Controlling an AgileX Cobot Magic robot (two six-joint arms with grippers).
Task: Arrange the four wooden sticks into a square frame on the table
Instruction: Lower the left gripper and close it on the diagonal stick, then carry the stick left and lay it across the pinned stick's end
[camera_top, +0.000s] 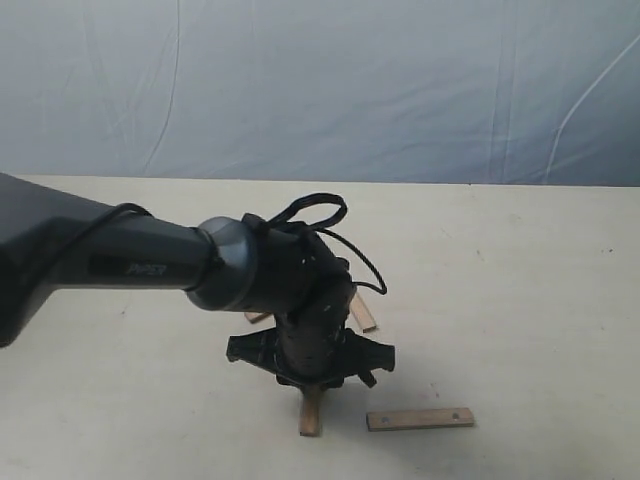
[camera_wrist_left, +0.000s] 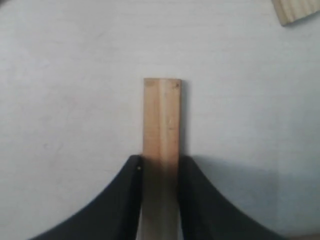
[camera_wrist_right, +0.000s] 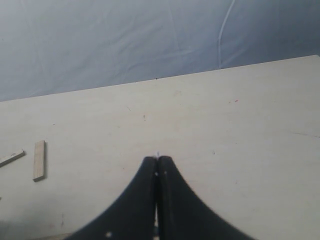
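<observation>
My left gripper (camera_top: 312, 385) points down over the table (camera_top: 520, 300), shut on a light-brown wooden stick (camera_top: 311, 412) whose free end pokes out toward the front edge. In the left wrist view that stick (camera_wrist_left: 161, 120) runs straight out between the jaws of the left gripper (camera_wrist_left: 160, 160), which press on both its sides. A second stick (camera_top: 420, 419) lies crosswise to its right. A third stick (camera_top: 362, 312) shows behind the wrist, and a sliver of a fourth stick (camera_top: 258, 318) peeks out at the left. My right gripper (camera_wrist_right: 158, 160) is shut on nothing above bare table.
The left arm (camera_top: 120, 262) stretches in from the left over the table. A blue-grey sheet (camera_top: 350, 80) hangs behind the table's far edge. In the right wrist view a stick (camera_wrist_right: 39, 160) and the end of another stick (camera_wrist_right: 10, 158) lie far off.
</observation>
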